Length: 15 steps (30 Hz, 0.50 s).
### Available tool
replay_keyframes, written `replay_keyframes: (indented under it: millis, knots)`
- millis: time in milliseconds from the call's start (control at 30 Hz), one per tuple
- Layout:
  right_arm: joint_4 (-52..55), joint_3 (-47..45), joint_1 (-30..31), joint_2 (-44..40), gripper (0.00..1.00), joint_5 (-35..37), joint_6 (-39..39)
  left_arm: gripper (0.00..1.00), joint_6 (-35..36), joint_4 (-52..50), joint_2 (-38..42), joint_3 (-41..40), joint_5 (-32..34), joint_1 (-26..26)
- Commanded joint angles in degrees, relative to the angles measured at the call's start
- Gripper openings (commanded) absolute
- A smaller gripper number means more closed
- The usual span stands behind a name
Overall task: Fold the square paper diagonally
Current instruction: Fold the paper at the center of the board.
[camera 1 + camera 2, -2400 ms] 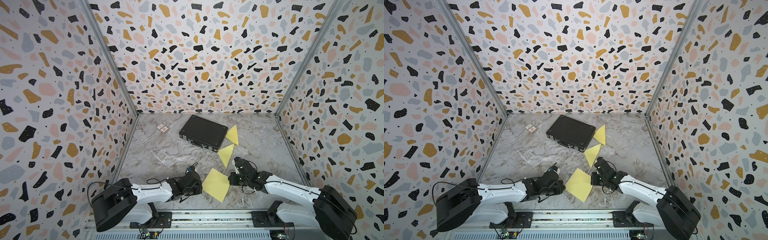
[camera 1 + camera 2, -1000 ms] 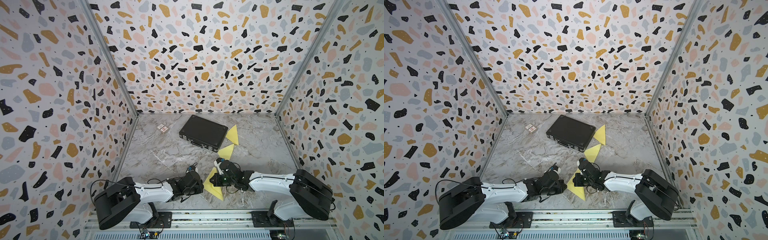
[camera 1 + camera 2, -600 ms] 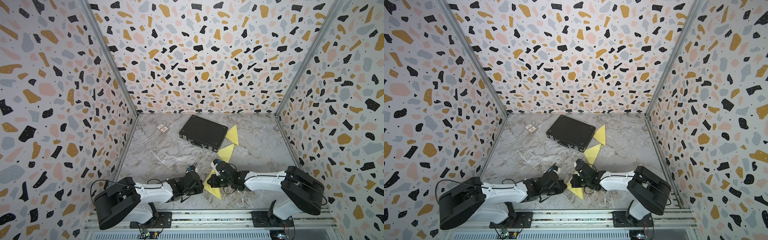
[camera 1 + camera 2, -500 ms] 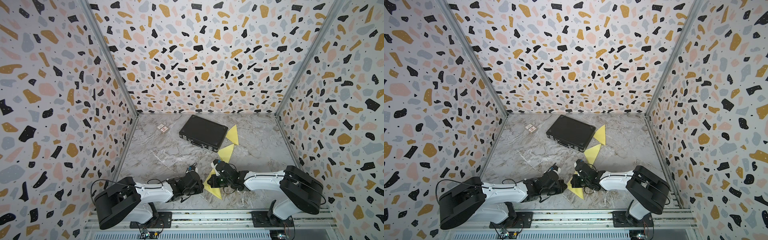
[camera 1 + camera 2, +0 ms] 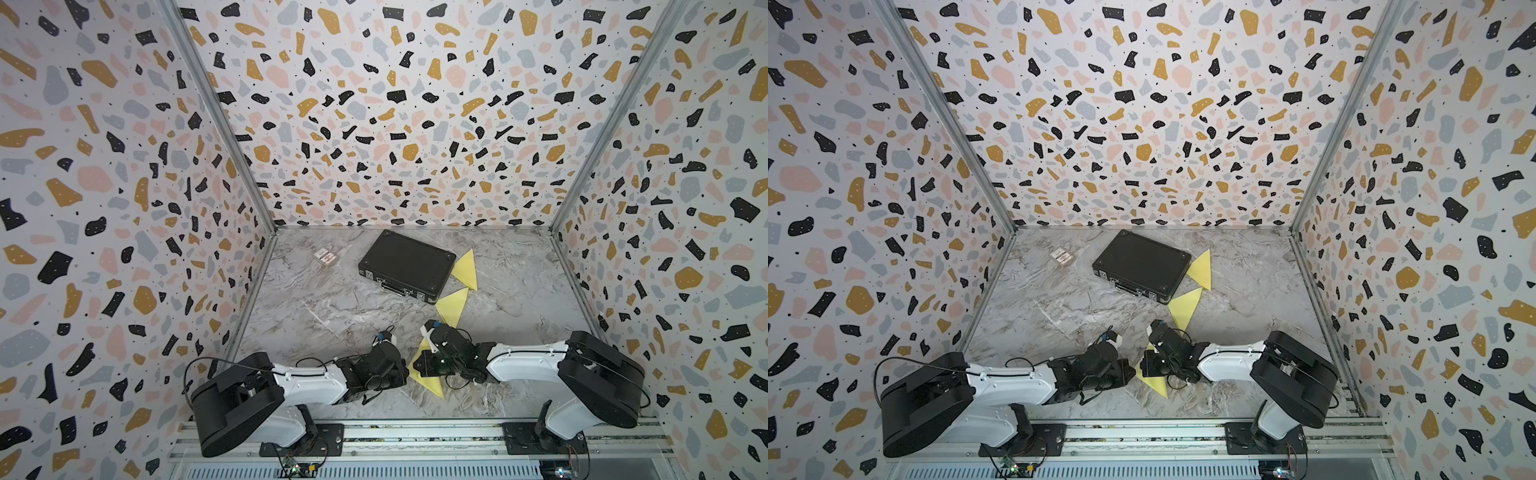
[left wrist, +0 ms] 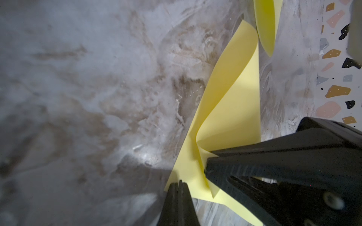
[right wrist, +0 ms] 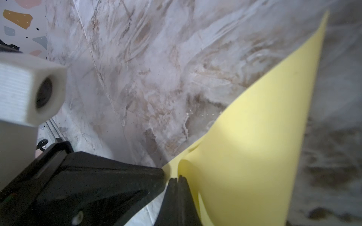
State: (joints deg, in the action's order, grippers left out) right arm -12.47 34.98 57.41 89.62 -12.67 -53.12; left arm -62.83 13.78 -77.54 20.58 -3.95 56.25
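Pinching the turned-over corner of the square paper (image 6: 231, 101), my right claw (image 7: 177, 179) is closed tight. The yellow sheet is apparently nipped at its tips and rises in a loose loop, not yet a crease. Just beside it, my left claw (image 6: 178, 184) is closed too, holding nothing, its point bearing on the sheet's opposite corner against the marble tabletop (image 5: 332, 307). The half-turned sheet lies on the side of the black case (image 5: 405, 266) that faces my bases, well apart from it. Two yellow triangles, apparently sheets already folded, lie closer to the case: one (image 5: 466, 270) just beside its edge, the other (image 5: 453, 305) near its latch-side corner, between the case and my claws. A small packet (image 5: 325, 256) sits off the case's other flank. By my judgement the fold is about half made. To finish it well I would set the carried corner squarely on the pinned one and check that the edges run together. Only then would I flatten the loop, pressing outward along the diagonal. Any slip under the left tip would skew the crease.
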Motion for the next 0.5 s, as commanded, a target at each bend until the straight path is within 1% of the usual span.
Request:
replay_keyframes:
  millis: [0,467]
  knots:
    - [-0.3,1.2,0.4,0.9,0.00,-0.1,-0.4,0.00,-0.2,-9.4,-2.1,-3.3,1.0,-0.3]
    - [0.3,1.2,0.7,1.0,0.00,0.4,-0.6,0.00,-0.4,-9.3,-1.8,-4.0,1.2,-0.3]
